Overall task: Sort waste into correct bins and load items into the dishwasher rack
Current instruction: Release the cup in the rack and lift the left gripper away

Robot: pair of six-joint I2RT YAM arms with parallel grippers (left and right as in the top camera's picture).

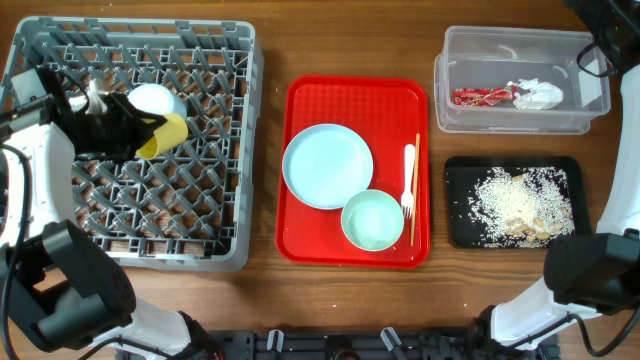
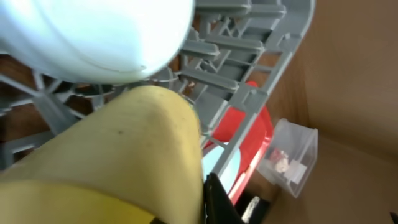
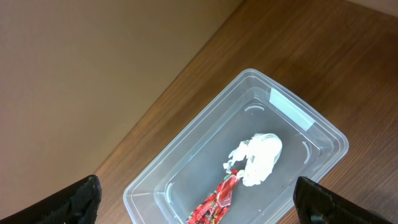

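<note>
The grey dishwasher rack holds a pale blue bowl upside down and, beside it, a yellow cup on its side. My left gripper is shut on the cup. In the left wrist view the cup fills the lower left of the frame with one black finger pressed against its wall. My right gripper hangs open above the clear tub, which holds the red wrapper and white tissue. Rice scraps lie in the black tray.
A red tray in the middle carries a pale plate, a green bowl, a white fork and chopsticks. The clear tub stands at the back right, with the black tray in front of it.
</note>
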